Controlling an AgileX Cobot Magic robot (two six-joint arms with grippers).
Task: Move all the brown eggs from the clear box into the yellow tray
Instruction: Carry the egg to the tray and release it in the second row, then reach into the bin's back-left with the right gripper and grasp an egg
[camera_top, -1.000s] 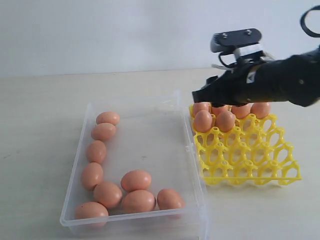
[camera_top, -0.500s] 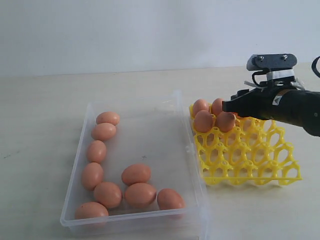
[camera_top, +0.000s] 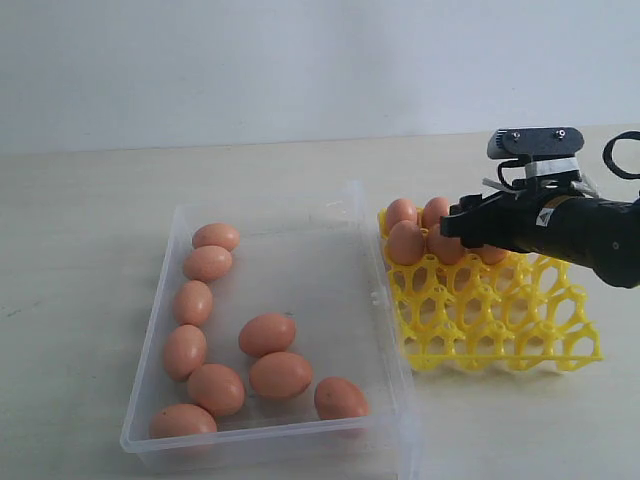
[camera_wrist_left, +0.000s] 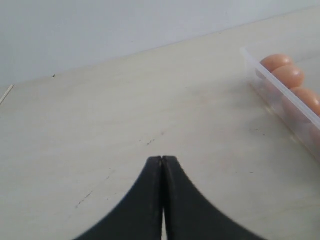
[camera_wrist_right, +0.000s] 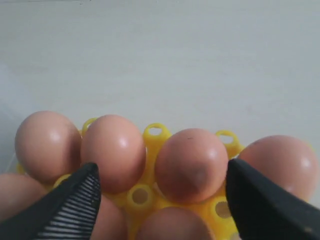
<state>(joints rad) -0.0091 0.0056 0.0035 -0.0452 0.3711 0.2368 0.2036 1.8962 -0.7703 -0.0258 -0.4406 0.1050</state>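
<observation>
— Where are we holding the right gripper (camera_top: 455, 228)?

— We are hovering it low over the rear rows of the yellow tray (camera_top: 500, 360), toward the side next to the clear box (camera_top: 300, 280). Its jaws are standing wide apart and gripping nothing. The wrist view is showing four brown eggs (camera_wrist_right: 190, 165) seated in a row just beyond the fingertips, with more eggs in the next row.

— And what are we seeing in the box?

— We are counting nine eggs lying there: six lined along the wall away from the tray, three clustered toward the front.

— The left gripper (camera_wrist_left: 162, 161)?

— We are seeing it pressed closed with nothing in it, over the bare tabletop (camera_wrist_left: 100, 125) beside the box.
</observation>
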